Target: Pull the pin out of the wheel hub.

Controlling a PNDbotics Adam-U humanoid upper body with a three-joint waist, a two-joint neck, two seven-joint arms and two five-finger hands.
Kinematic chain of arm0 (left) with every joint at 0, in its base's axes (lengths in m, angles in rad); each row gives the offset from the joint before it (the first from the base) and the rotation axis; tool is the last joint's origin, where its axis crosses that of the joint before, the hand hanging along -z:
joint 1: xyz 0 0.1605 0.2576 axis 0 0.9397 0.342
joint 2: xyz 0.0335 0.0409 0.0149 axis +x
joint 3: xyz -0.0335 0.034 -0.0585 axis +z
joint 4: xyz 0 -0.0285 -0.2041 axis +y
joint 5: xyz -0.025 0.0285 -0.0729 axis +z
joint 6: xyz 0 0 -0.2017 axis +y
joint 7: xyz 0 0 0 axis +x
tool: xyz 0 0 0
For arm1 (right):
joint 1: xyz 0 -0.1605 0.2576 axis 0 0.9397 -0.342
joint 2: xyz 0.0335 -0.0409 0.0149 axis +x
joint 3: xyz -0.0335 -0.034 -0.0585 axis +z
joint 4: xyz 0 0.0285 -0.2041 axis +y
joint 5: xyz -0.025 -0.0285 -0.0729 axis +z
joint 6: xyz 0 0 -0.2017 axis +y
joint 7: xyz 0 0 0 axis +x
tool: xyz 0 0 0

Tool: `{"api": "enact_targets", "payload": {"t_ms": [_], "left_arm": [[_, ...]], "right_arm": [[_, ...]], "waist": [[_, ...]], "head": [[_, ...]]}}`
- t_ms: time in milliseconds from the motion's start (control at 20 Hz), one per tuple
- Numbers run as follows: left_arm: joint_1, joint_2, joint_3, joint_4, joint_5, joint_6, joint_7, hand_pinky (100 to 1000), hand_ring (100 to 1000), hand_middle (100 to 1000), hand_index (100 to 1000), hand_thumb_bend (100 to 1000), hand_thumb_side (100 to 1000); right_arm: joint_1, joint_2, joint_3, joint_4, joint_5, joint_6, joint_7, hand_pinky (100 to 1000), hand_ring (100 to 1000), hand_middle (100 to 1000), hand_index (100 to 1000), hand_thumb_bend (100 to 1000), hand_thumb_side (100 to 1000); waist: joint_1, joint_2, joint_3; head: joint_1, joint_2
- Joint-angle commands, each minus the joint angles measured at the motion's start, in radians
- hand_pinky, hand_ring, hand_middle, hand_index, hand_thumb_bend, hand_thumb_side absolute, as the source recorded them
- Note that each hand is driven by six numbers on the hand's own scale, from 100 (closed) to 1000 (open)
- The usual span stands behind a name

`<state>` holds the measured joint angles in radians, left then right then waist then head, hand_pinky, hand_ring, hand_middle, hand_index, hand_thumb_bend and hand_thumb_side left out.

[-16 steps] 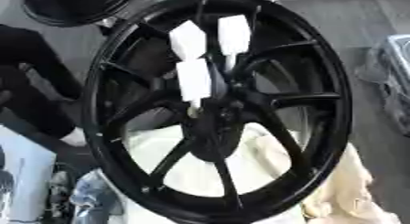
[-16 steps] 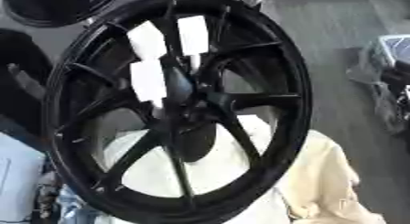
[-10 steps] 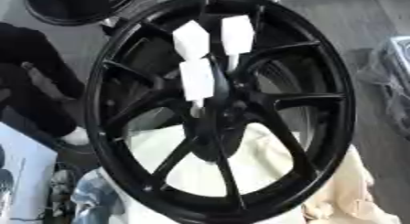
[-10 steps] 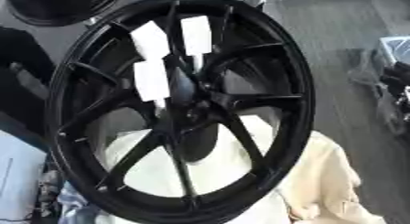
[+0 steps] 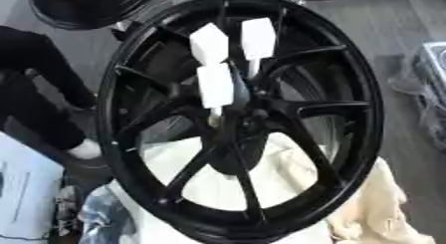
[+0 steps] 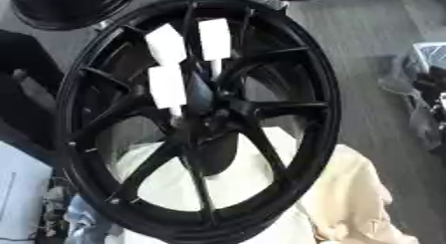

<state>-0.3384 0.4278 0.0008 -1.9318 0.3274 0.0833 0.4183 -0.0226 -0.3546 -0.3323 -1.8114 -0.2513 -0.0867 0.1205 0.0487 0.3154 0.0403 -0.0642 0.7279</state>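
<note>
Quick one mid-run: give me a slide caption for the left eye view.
Black spoked wheel flat on cream cloth, three white pins standing out near its hub; neither robot hand in view.

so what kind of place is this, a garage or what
Probably a wheel workshop or storeroom, not a home: a large black spoked wheel rests on cream cloth, more dark wheels sit behind it, and the floor is bare grey.
</note>
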Motion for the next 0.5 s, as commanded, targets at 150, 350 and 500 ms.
{"api": "enact_targets", "payload": {"t_ms": [150, 350, 500], "left_arm": [[-0.14, 0.225, -0.072, -0.066, 0.051, 0.057, -0.094, 707, 731, 757, 701, 112, 799], [-0.274, 0.349, -0.126, -0.068, 0.119, 0.089, -0.161, 709, 733, 757, 705, 100, 775], [-0.372, 0.427, -0.18, -0.068, 0.131, 0.119, -0.222, 713, 736, 757, 708, 100, 746]], "right_arm": [[0.01, -0.039, -0.007, -0.018, 0.004, -0.002, -0.004, 1000, 880, 804, 858, 100, 638], [0.019, -0.044, -0.004, -0.017, 0.01, -0.002, -0.005, 1000, 880, 804, 858, 100, 638], [0.021, -0.048, 0.0, -0.018, 0.013, -0.003, -0.003, 1000, 880, 804, 858, 100, 637]], "waist": [[0.006, -0.034, 0.003], [0.011, -0.04, 0.001], [0.013, -0.042, -0.003]], "head": [[-0.01, 0.014], [-0.01, 0.022], [-0.011, 0.024]]}}
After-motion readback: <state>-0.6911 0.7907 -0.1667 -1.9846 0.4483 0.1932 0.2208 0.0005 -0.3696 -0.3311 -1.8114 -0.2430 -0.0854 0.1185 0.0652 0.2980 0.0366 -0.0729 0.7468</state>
